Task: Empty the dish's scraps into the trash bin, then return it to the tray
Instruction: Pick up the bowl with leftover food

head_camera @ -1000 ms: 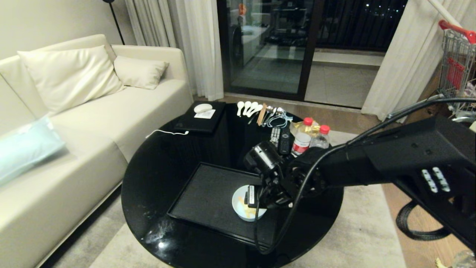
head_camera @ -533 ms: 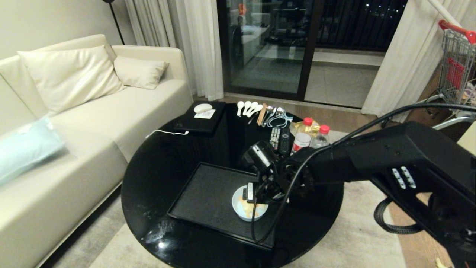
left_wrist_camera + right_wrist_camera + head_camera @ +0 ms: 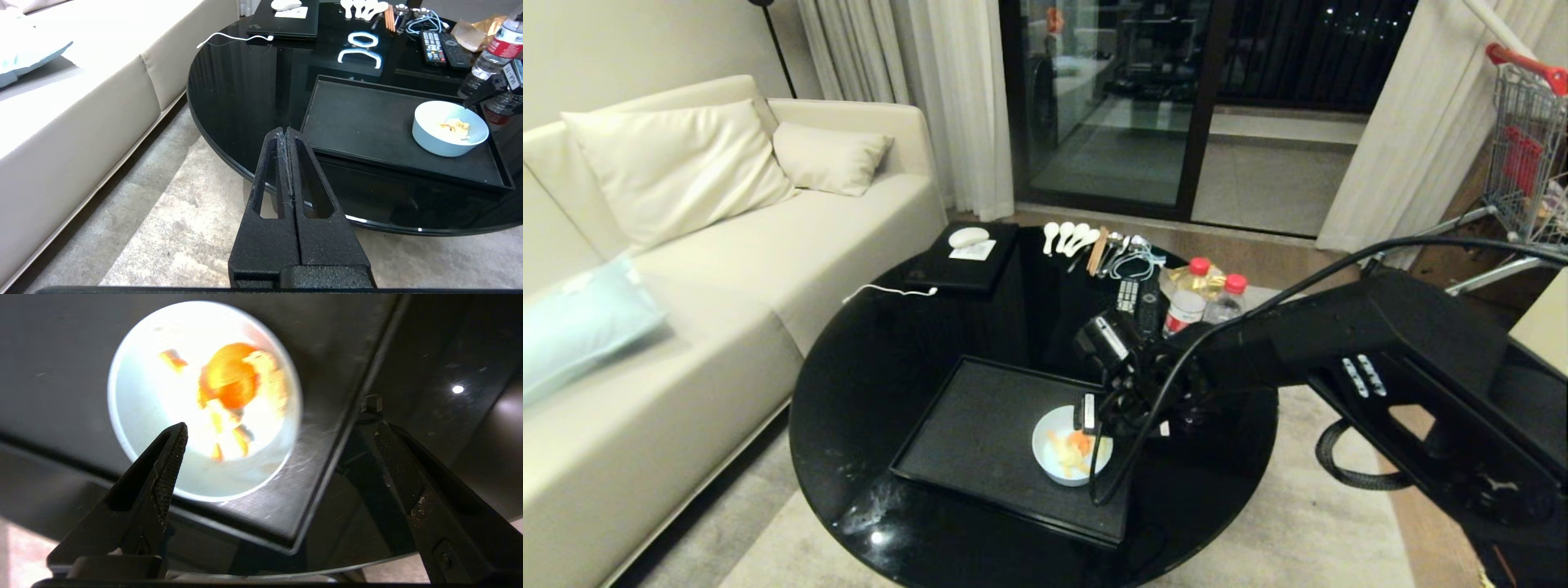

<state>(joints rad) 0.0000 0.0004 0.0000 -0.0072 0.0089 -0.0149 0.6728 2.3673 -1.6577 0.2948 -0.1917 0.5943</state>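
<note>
Jaws of the right gripper [image 3: 269,428] standing wide apart above the dish [image 3: 1072,446], gripping nothing. Dish sitting at the tray's [image 3: 980,425] near right corner, scraps [image 3: 1076,445] inside. Step: reaching to grasp; next, straddling the rim and closing. Left gripper [image 3: 288,134] idling, jaws together.

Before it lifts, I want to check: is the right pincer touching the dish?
Cannot tell. In the right wrist view the open right pincer straddles the rim of the dish, one finger overlapping it; no gap or contact shows plainly.
</note>
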